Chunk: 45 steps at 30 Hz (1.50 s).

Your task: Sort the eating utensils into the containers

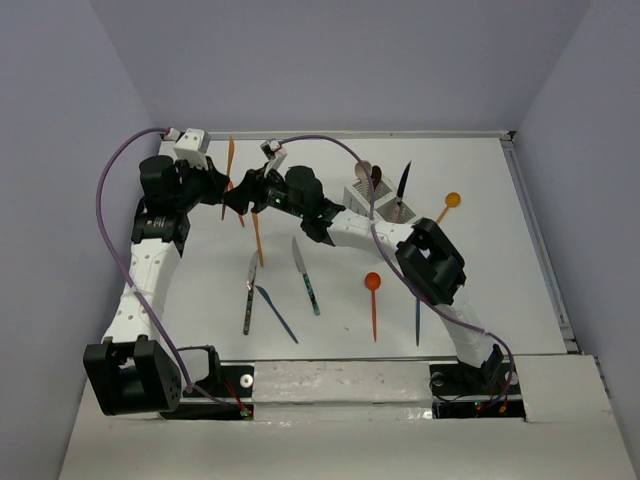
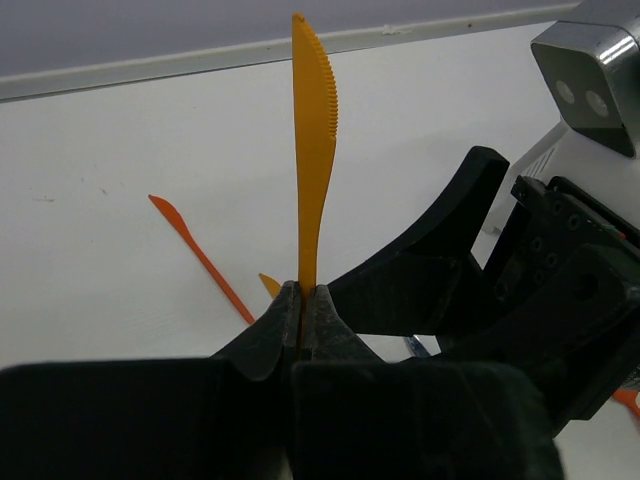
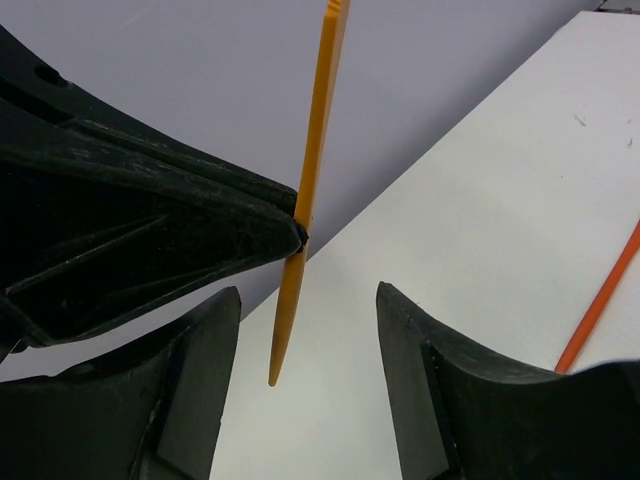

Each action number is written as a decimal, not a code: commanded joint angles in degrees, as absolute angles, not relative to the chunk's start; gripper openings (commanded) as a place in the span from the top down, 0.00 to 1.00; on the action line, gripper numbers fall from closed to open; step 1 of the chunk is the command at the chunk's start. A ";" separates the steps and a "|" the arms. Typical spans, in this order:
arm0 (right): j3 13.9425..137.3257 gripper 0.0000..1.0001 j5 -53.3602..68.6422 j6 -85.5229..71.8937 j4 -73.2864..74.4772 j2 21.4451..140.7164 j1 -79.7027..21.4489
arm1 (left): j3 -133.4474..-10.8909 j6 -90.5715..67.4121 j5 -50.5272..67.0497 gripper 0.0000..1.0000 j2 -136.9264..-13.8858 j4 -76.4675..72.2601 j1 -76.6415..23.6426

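Your left gripper (image 2: 303, 312): jaws pinched on the orange knife (image 2: 313, 150) low on its length, serrated blade pointing straight up. Your right gripper (image 3: 308, 298): jaws spread, 2 fingers flanking the knife's lower end, with a gap on each side. The white caddy (image 1: 362, 192) stands to the right, at the far side of the table (image 1: 500, 260), with a few utensils upright in it.

Upright orange serrated knife (image 2: 314, 150), other utensils (image 1: 306, 275) lying scattered flat, white caddy (image 1: 357, 195) holding a few.
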State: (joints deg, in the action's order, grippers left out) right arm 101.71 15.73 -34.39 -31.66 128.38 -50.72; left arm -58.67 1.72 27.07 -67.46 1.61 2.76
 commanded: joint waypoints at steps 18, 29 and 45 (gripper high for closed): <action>101.87 1.00 13.80 -34.45 -36.21 127.27 -50.81 | -54.32 2.02 31.73 0.99 -63.46 -1.94 1.93; 77.83 1.00 6.60 -24.89 -36.75 106.37 -45.28 | -53.97 5.18 28.04 0.01 -59.68 -1.58 2.63; 50.54 1.00 -15.12 -18.98 -13.98 76.81 -24.61 | -47.99 8.79 22.59 0.01 -63.46 -4.13 8.70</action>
State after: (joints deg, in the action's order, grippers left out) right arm 52.16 -8.58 -21.12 -19.94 75.11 -26.37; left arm -48.25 7.64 22.94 -63.18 -0.89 7.77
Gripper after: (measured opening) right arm 0.057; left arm 0.989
